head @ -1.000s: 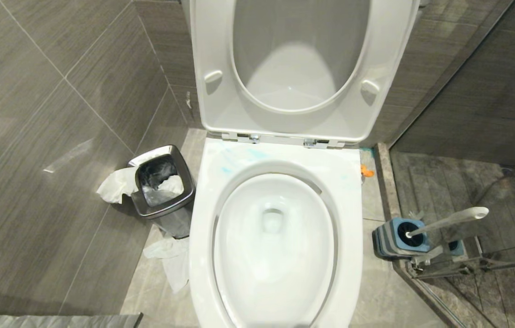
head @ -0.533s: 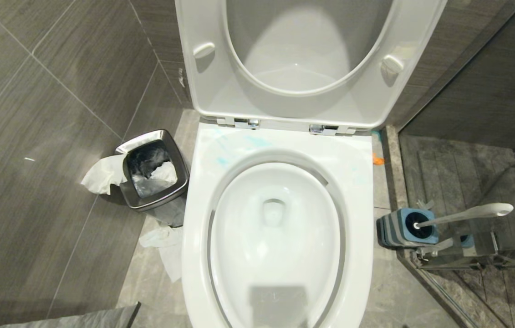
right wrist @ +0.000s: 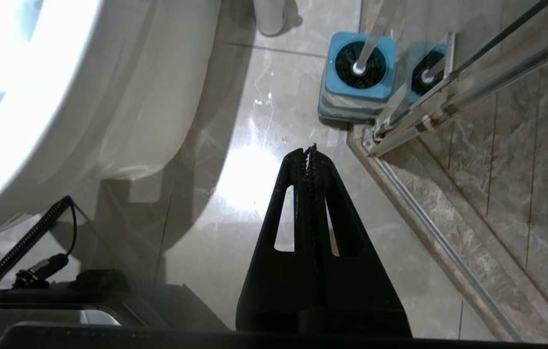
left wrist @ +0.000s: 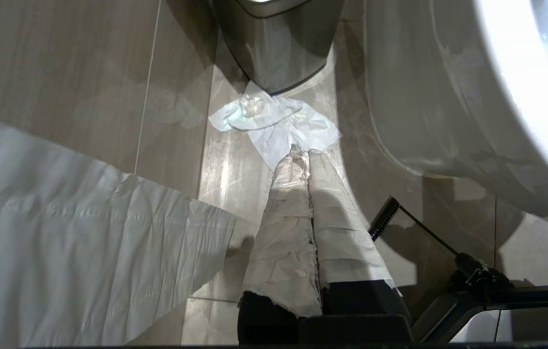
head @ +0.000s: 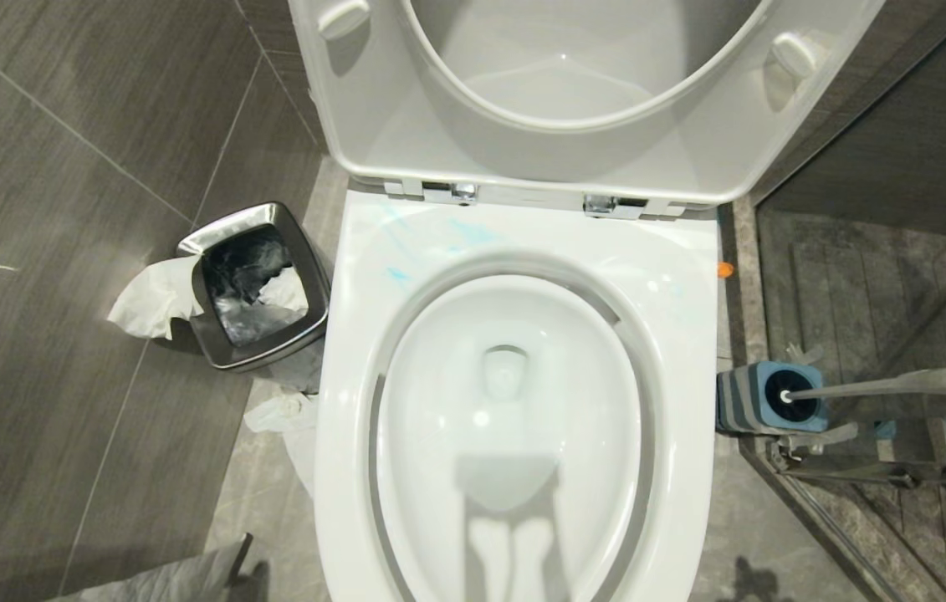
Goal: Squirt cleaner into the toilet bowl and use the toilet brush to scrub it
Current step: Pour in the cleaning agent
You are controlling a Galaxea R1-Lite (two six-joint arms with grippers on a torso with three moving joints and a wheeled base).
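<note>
Bright overhead light; glare (strong) whitens toilet bowl (right wrist: 22, 97).

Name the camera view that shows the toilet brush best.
The head view: the toilet brush shows whole there, its white handle leaning out of the blue holder right of the toilet. The right wrist view catches only the bristle head and the lower handle, from above. The left wrist view shows none of it.

Your head camera looks steeply down on the toilet bowl (head: 514, 443) from close above. Your left wrist camera faces the floor beside the bin (left wrist: 274, 43); the right faces the floor near the brush holder (right wrist: 358, 77), which the head view shares.
</note>
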